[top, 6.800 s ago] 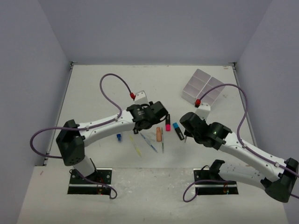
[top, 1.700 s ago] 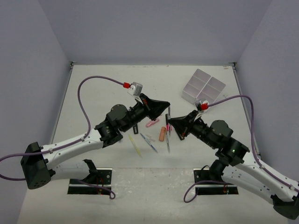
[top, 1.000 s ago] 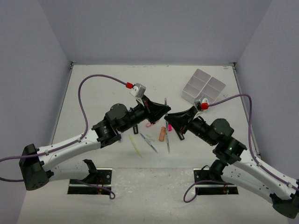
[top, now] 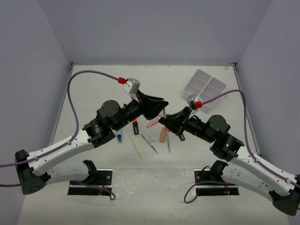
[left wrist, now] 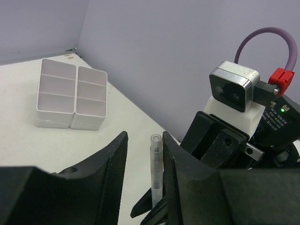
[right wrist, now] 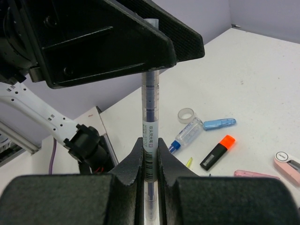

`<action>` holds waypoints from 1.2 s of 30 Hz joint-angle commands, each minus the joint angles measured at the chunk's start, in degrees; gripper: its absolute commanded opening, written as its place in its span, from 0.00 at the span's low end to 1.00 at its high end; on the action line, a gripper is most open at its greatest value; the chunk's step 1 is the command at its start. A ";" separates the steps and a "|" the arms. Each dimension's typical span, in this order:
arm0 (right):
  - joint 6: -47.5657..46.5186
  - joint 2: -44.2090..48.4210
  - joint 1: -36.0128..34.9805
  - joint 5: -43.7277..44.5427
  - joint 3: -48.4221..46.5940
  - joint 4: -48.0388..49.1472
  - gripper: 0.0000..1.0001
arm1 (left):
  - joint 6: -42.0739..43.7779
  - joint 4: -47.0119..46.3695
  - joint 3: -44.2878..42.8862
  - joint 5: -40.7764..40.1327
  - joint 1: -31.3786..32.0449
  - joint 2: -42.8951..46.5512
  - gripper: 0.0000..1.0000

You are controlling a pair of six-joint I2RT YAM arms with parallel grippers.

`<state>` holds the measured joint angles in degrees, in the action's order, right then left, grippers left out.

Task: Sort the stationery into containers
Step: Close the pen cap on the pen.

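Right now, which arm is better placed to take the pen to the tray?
Right. The right gripper is shut on the pen, while the left gripper has its jaws apart around the pen's top, gripping nothing. The tray also lies on the right side.

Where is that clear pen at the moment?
In the right wrist view the clear pen stands upright, clamped in the right gripper, its top between the open fingers of the left gripper.

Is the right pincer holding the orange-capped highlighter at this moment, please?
No, the right pincer is shut on a thin clear pen, while the orange-capped highlighter lies on the table.
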<state>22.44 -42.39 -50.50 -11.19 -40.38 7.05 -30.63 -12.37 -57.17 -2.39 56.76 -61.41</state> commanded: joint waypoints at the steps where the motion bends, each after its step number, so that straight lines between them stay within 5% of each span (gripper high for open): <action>1: -0.90 0.37 0.05 -1.14 -2.79 0.77 0.00 | 0.73 0.43 -1.91 -0.63 0.04 0.66 0.22; 6: -1.23 0.02 0.05 -1.08 -4.14 0.31 0.00 | -0.28 0.51 -1.51 0.60 0.02 -0.32 0.00; 15: -3.96 -7.02 0.05 6.10 -16.94 3.04 0.00 | -7.40 -4.14 6.08 7.13 0.49 -0.89 0.00; 25: -8.32 -20.28 2.11 5.96 -39.35 -1.05 0.00 | -6.41 -2.51 11.60 4.88 3.45 2.02 0.00; 29: -8.11 -21.42 2.34 4.76 -36.42 -1.35 0.00 | -2.22 3.51 7.47 2.12 3.36 2.93 0.00; 32: -8.31 -21.85 2.24 -5.29 -29.99 -2.17 0.00 | 4.42 9.78 -0.66 -0.25 3.33 1.21 0.00; 36: -6.97 -23.68 1.73 -11.28 -23.20 -0.93 0.00 | 11.70 15.33 -11.28 6.16 3.09 -3.33 0.00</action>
<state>15.23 -63.50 -48.96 -17.13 -67.50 -7.03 -26.23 -14.53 -60.59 -11.84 56.23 -58.89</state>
